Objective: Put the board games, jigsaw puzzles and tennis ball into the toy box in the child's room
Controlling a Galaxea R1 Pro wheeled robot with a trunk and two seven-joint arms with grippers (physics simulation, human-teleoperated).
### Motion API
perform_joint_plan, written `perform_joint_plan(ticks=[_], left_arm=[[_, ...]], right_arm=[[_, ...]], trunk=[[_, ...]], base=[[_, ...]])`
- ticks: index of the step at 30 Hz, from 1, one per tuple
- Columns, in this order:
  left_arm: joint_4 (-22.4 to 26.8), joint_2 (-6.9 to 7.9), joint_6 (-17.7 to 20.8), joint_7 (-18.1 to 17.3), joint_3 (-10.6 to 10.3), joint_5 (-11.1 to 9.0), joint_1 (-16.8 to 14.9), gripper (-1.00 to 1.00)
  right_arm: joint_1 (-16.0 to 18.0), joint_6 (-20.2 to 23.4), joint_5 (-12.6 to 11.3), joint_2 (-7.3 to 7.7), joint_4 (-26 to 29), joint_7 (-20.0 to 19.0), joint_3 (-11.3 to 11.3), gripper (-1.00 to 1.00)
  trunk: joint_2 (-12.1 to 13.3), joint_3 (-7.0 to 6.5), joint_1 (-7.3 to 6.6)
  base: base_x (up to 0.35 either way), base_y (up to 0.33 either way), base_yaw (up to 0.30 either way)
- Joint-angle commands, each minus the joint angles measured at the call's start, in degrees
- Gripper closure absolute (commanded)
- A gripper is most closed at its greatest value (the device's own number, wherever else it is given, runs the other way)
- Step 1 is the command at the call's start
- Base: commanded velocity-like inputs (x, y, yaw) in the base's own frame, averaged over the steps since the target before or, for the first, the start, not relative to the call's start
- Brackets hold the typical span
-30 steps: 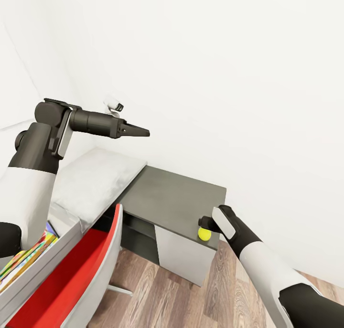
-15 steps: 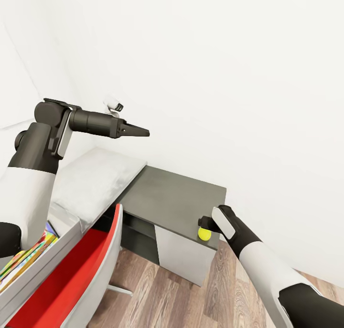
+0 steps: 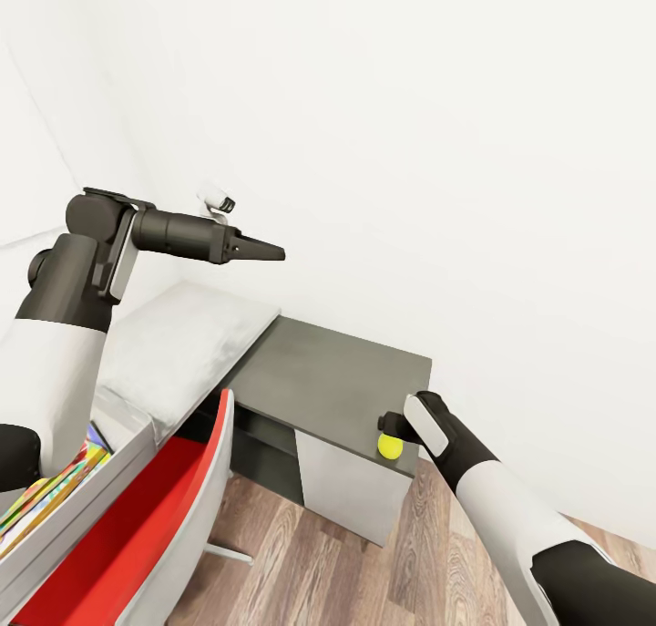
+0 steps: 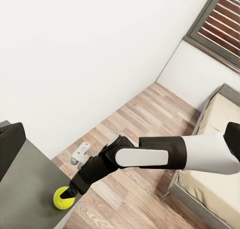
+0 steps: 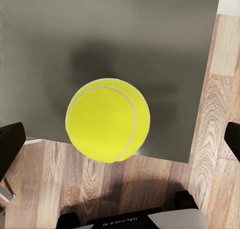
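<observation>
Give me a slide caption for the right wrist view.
Open right gripper poised over the tennis ball near the dark table edge.

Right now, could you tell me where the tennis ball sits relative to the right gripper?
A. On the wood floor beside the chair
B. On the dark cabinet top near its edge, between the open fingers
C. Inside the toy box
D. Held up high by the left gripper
B: the tennis ball rests on the dark cabinet top near its edge, with the right gripper open around it, fingers apart on either side.
</observation>
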State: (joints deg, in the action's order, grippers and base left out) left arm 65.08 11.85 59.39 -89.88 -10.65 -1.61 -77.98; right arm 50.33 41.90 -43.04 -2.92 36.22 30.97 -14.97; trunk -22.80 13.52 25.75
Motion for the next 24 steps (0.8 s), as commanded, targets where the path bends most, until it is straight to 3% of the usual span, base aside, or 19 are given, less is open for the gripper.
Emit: perform_joint_plan(ticks=[1,13,24], left_arm=[[0.0,0.06,0.6,-0.1,-0.2,-0.2,-0.1,-1.00],[0.0,0.10,0.6,-0.1,-0.1,-0.2,-0.1,-1.00],[0.0,0.10,0.6,-0.1,-0.1,-0.2,-0.1,-1.00]], right_arm=[[0.1,0.0,-0.6,0.03,0.1,0.6,-0.2,-1.00],[0.1,0.0,-0.6,0.02,0.1,0.6,-0.2,-1.00],[0.0,-0.1,-0.6,0.02,0.1,0.5,-0.2,-1.00]], trunk=[[-0.1,0.12,0.04],[-0.1,0.14,0.04],[-0.1,0.94,0.04]], base=[[0.000,0.000,0.000],[0.000,0.000,0.000],[0.000,0.000,0.000]])
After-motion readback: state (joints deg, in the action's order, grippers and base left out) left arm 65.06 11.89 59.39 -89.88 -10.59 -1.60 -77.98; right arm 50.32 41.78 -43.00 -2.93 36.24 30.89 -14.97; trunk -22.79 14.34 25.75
